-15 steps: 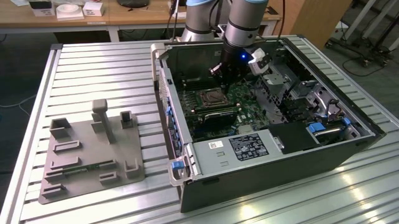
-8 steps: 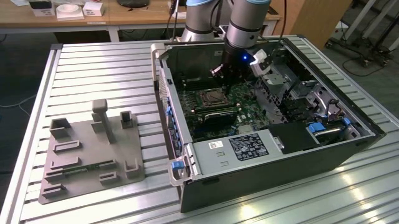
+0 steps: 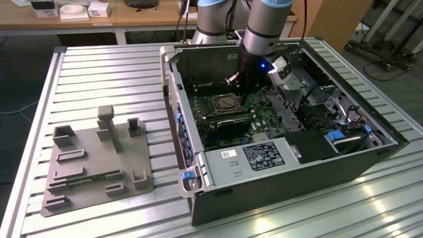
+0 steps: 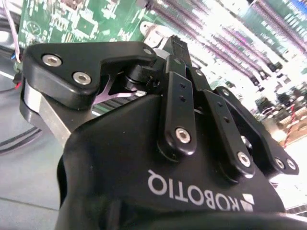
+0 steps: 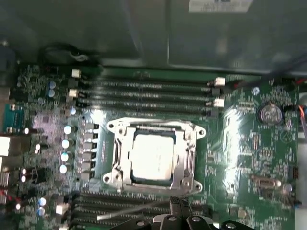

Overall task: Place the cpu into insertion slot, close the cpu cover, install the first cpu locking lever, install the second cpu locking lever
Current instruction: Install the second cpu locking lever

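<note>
CPU seated in socket: handling notes and part count

CPU (image 5: 152, 157) lay flat in the insertion slot (image 5: 154, 156) on the green motherboard (image 5: 240, 143), its silver-grey top showing through the window of the cpu cover (image 5: 120, 152), which appeared folded down around it in the first wrist view. In the exterior view the slot (image 3: 225, 103) sat inside the open computer case (image 3: 278, 163) standing on the ribbed counter (image 3: 106, 74).

Handling, as judged: the chip was light, rigid and smooth-topped, and fragile on its underside contacts; it should be taken by two opposite edges only. The cover was thin sheet metal, stiff but easily bent, best pushed near its free edge. A locking lever seemed to be a springy wire rod (image 5: 134, 211), best pressed near its end.

The gripper (image 3: 246, 79) hung just above the board, beside the slot. In the second wrist view the gripper (image 4: 180, 52) showed its linkages drawn together, so the jaws looked narrow and held nothing visible.

Count: one CPU, one slot, one cover, two arms. Four long memory slots (image 5: 144, 96) lay on one side of the socket; more lay on the opposite side, number unclear. One grey fixture plate (image 3: 96, 163) rested on the counter, well apart from the case.
</note>
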Available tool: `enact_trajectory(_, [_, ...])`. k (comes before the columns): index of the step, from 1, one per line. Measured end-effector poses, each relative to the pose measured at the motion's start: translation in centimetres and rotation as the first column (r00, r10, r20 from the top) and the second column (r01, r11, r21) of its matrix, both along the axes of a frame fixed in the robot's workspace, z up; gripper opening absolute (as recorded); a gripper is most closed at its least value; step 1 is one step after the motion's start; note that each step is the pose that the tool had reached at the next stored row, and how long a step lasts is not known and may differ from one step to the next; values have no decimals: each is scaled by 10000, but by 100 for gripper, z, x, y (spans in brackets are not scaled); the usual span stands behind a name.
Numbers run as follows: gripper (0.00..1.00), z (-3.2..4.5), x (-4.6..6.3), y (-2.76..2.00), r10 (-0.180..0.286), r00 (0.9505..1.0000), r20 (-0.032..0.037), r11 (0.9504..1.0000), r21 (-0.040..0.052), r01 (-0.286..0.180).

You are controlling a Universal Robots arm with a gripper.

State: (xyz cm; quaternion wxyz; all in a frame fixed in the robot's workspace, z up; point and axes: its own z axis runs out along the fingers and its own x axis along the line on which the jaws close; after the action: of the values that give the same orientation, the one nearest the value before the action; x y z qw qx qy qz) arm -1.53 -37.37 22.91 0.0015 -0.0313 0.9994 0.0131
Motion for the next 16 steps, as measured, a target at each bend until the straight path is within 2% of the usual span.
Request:
enact_trajectory(2, [10, -1, 0, -33, -1, 10000, -1, 10000, 1, 1])
enact_trajectory(5, [10, 0, -3, -54, -1, 10000, -40, 10000, 1, 1])
enact_trajectory(11, [10, 0, -36, -60, -2, 9998, -215, 10000, 0, 2])
enact_trajectory(16, [10, -2, -146, -59, -2, 9997, -236, 10000, 3, 2])
